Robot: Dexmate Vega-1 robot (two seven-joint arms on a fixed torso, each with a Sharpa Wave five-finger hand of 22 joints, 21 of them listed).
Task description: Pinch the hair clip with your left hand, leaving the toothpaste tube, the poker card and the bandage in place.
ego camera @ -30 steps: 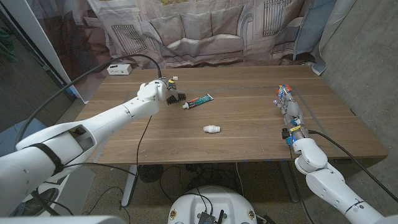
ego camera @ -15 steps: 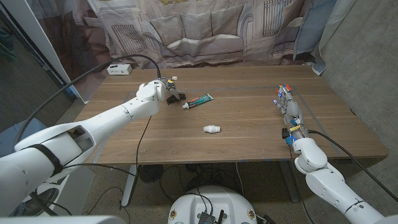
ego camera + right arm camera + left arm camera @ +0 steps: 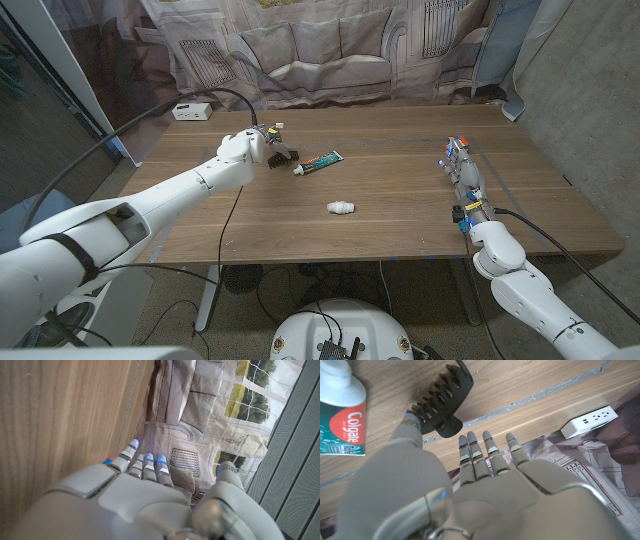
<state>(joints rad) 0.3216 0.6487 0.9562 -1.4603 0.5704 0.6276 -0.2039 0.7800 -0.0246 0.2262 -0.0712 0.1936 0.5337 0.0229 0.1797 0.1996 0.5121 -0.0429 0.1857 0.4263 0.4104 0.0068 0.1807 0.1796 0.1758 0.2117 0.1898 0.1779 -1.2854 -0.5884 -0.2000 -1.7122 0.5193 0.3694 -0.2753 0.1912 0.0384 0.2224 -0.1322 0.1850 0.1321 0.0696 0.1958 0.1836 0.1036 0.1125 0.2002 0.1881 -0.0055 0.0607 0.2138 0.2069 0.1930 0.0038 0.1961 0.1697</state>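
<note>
"Colgate" on the toothpaste tube [image 3: 342, 420]

Lab/studio: printed sofa backdrop [image 3: 320, 50], wooden table [image 3: 400, 210].

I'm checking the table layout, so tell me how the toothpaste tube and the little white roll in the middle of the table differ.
The toothpaste tube is long, flat and green with red and white print; the bandage roll is short, rounded and plain white. The tube lies farther back, just beside the left hand and the black hair clip; the bandage lies alone near the table's middle, away from both hands. Both lie on their sides on the wooden table, touched by neither hand.
</note>
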